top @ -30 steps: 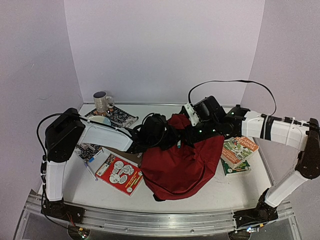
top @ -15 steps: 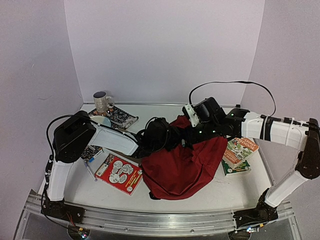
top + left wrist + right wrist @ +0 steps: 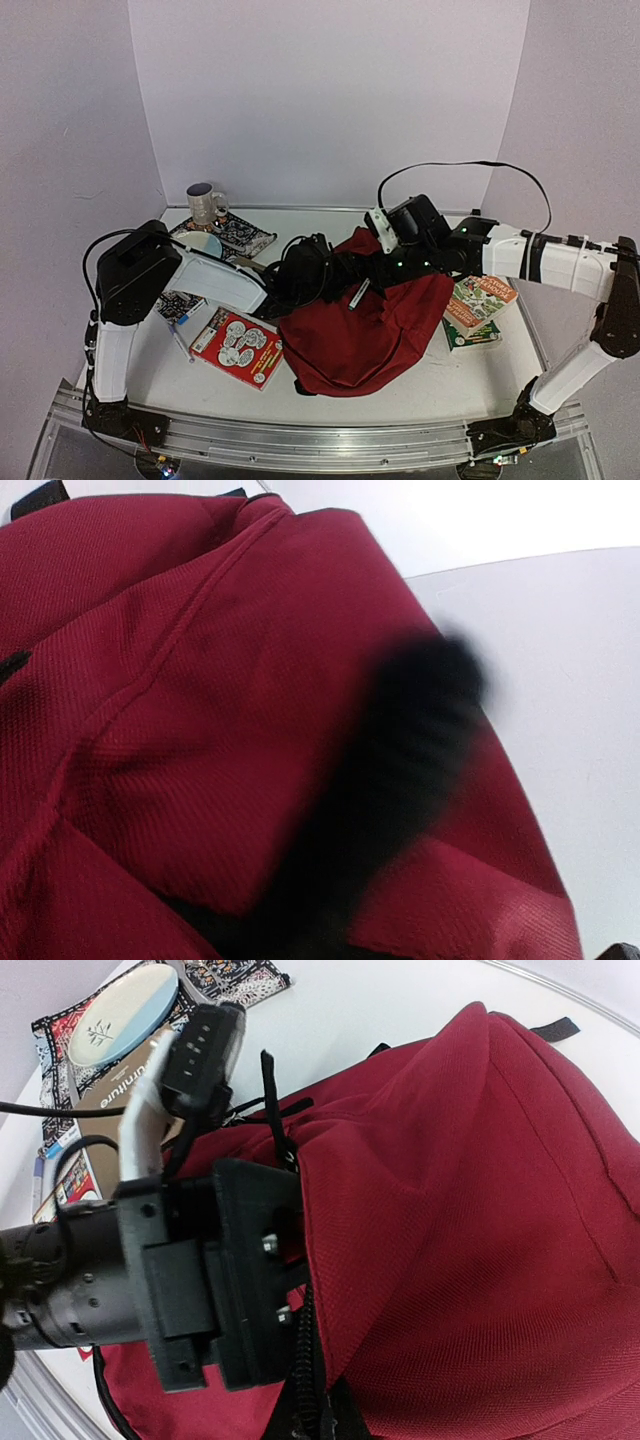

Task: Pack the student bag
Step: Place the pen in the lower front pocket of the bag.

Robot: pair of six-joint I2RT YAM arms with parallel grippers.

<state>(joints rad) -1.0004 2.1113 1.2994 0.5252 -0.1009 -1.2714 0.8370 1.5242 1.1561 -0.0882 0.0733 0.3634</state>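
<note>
**Snapshot: student bag [image 3: 375, 340] mid worktop [image 3: 440, 378], both arms on its top end**

So the worktop is white, and the dark red bag is flopped about in the middle of it, top end toward the back wall. The left arm [image 3: 215, 277] comes in from the left and the right arm [image 3: 545, 255] from the right, and they meet at that top end.

Books all around: a red-covered book [image 3: 238, 347] lies just beside the bag's left side. A green stack [image 3: 478, 303] sits at its right side, touching or nearly, can't tell which. A patterned cloth [image 3: 238, 236] is at the back left, with a pale round disc [image 3: 200, 241] by it.

The left pincer [image 3: 322, 276] is right up against the bag's black zip edge. Its own camera only gives red fabric and one blurry black finger [image 3: 405, 770], so honestly I can't tell how wide it is or if it grips anything. Same for the right pincer [image 3: 362, 272], lost in the black at the bag's opening.

The mug [image 3: 205, 205] stands upright, back left.
</note>
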